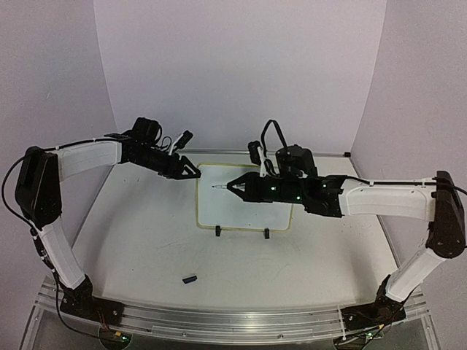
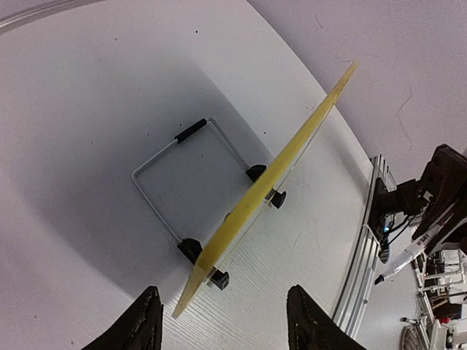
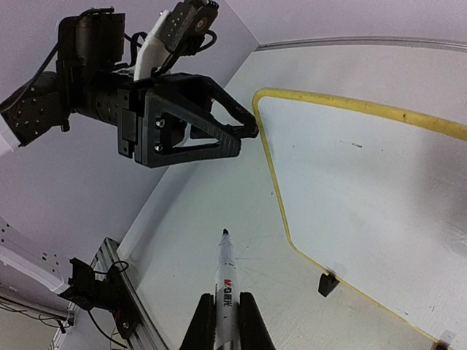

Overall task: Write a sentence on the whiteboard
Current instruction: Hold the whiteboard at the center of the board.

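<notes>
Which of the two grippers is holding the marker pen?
The right gripper, shut on the white marker; the left gripper is open, holding nothing, at the edge of the yellow-framed whiteboard.

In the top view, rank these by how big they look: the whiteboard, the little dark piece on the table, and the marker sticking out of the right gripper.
1. The whiteboard, by far the largest.
2-3. The exposed part of the marker and the dark piece look about alike, too close to rank. The marker looks slimmer.

I'm seeing the left gripper (image 1: 195, 175) crowding the whiteboard (image 1: 241, 213) at its upper-left corner, the right gripper (image 1: 232, 187) and marker (image 1: 222, 187) hanging before its face. The table (image 1: 146, 240) is lying open towards the arm bases around a dark piece (image 1: 190, 278).
</notes>
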Robot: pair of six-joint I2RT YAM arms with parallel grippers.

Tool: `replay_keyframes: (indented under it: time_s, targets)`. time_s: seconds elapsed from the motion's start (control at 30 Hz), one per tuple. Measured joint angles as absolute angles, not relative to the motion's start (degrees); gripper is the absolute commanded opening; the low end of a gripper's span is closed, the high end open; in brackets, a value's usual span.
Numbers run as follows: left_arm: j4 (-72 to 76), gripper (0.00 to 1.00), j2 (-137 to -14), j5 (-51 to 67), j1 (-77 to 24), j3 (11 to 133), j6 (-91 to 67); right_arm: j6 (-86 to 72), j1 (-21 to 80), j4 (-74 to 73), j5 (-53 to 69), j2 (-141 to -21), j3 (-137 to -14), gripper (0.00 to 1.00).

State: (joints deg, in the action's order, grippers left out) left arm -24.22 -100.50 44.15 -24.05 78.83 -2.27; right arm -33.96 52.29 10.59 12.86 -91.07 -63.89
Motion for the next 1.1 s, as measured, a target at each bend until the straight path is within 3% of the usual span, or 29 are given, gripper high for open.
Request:
replay_keyframes:
  time_s: [0.4, 0.97, 1.1]
  targets:
    - [-24.7, 0.25, -106.0, 47.8, -24.1, 82.5, 3.4, -34.5, 49.1, 12.7, 15.2, -97.4, -68.4, 0.0]
    - [-25.1, 0.01, -104.8, 52.9, -24.0, 80.1, 8.6, -34.3, 49.1, 14.6, 16.2, -97.6, -68.4, 0.0]
    - [-25.1, 0.0, -104.4, 52.8, -24.3, 79.6, 9.8, -34.3, 49.1, 16.8, 16.2, -98.5, -68.4, 0.0]
